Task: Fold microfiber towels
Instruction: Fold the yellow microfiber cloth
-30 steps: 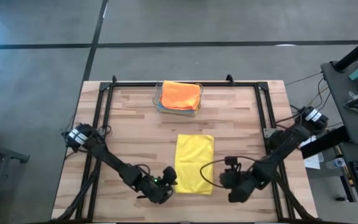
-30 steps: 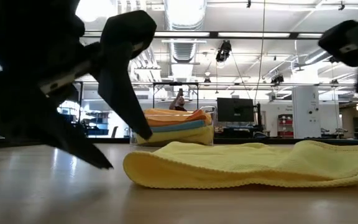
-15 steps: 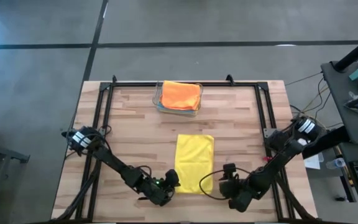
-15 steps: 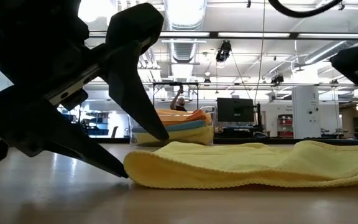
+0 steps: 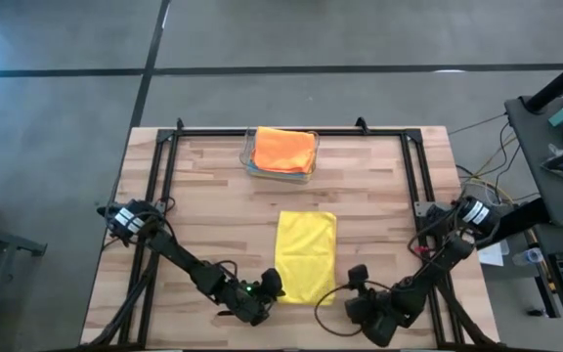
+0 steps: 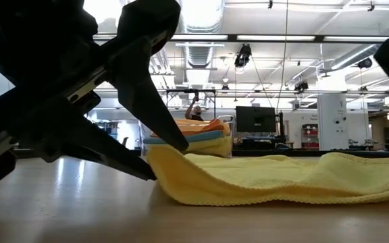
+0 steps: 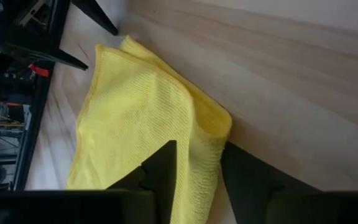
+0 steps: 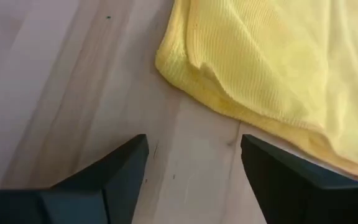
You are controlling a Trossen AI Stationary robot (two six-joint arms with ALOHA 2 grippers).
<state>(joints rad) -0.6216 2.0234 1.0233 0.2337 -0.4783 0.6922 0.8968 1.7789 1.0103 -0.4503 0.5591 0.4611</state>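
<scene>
A yellow microfiber towel [image 5: 306,256], folded into a narrow rectangle, lies flat on the wooden table's middle. My left gripper [image 5: 270,289] is at the towel's near-left corner and is closing on it. My right gripper [image 8: 194,171] stands open just off the near-right corner [image 8: 179,62], touching nothing. More folded towels, an orange one [image 5: 284,149] on top, are stacked in the clear bin [image 5: 252,164] at the table's far side. My left gripper has the yellow towel's near-left corner [image 7: 209,140] between its two fingers, over the folded edge, so several layers. The fingers slant down from the table's left, one finger [image 6: 171,131] on top and one [image 6: 130,165] underneath at table level. The corner is slightly raised; the rest lies on the table.
Black frame rails [image 5: 413,186] run along the table's left, right and far edges. Bare wood shows on both sides of the towel. Beyond the table, the low view shows a room with monitors and a person far off [image 6: 194,108].
My right gripper has moved down and toward the table's near edge, rolling, and has opened. My left gripper has sunk a little and begun closing onto the towel's near-left corner, nudging that corner inward and up while the rest of the towel stayed put.
</scene>
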